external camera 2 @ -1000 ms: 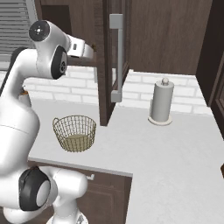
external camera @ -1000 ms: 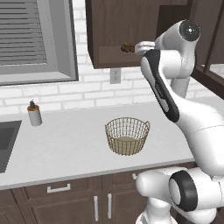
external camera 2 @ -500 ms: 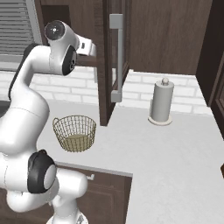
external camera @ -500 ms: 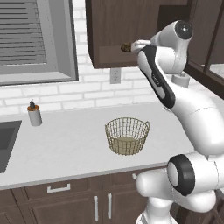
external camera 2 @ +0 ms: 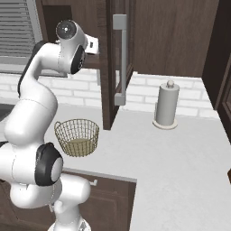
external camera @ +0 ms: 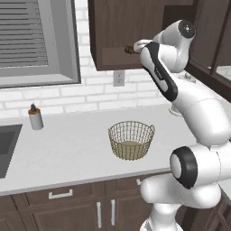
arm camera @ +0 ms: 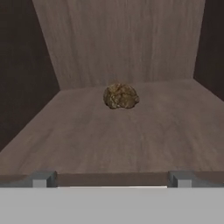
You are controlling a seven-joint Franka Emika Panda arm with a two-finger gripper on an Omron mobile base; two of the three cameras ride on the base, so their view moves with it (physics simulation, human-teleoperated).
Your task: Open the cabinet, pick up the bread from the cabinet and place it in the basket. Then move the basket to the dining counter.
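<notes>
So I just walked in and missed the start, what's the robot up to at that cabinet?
It is reaching into the open wall cabinet for the bread, which sits alone on the shelf, ahead of the open, empty hand. The wire basket waits empty on the worktop below, and nothing has been picked up yet.

Golden-brown mottled bread (arm camera: 120,96) lies on the brown wood-grain cabinet (arm camera: 118,131) shelf; the tan wire-mesh basket (external camera: 131,139) stands on the white surface (external camera: 67,149).
</notes>
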